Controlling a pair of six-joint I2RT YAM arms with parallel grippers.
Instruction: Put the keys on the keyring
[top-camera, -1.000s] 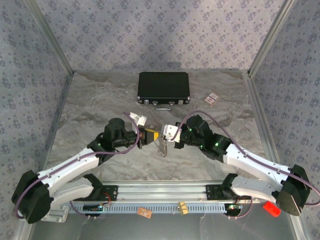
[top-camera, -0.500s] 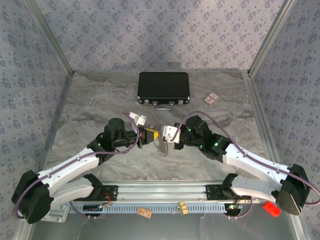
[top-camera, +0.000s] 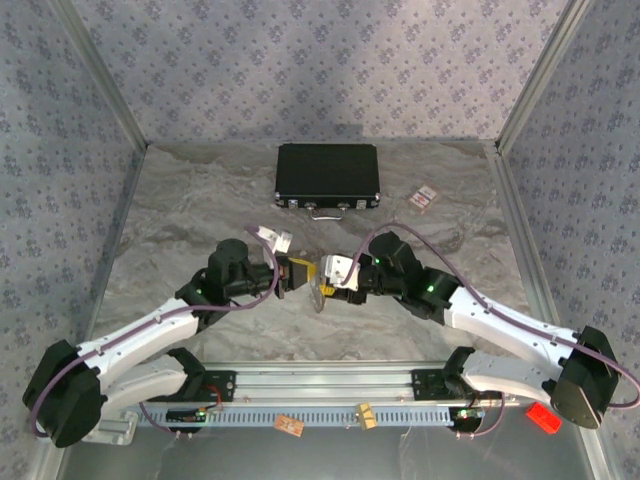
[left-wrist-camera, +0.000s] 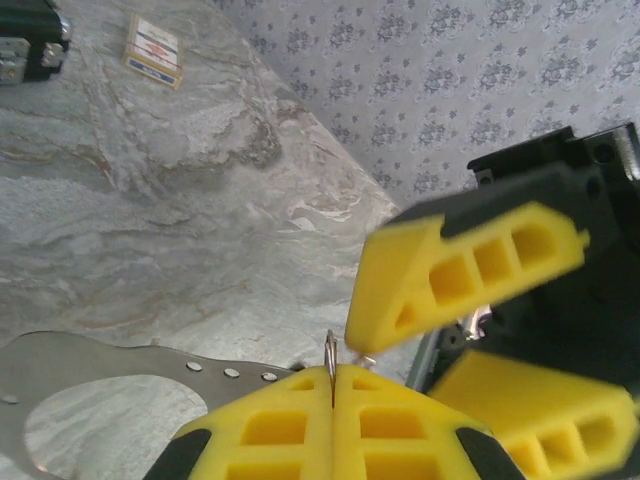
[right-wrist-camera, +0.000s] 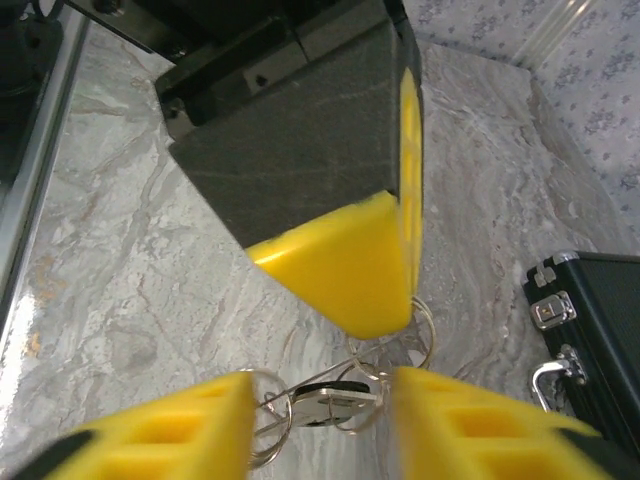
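Right arm has edged in toward the left one since a sec ago. Its end effector (left-wrist-camera: 405, 360) now stands w/ fingers apart, clamped on nothing, yellow pads either side of the keys (right-wrist-camera: 338, 392) & wire loops. Left end effector (left-wrist-camera: 332, 375) is pinched together on the keyring (right-wrist-camera: 420, 335), over the desk (top-camera: 200, 200), mid-front. Black case (top-camera: 327, 176) & small card (top-camera: 426, 197) lie well behind, not in the way.
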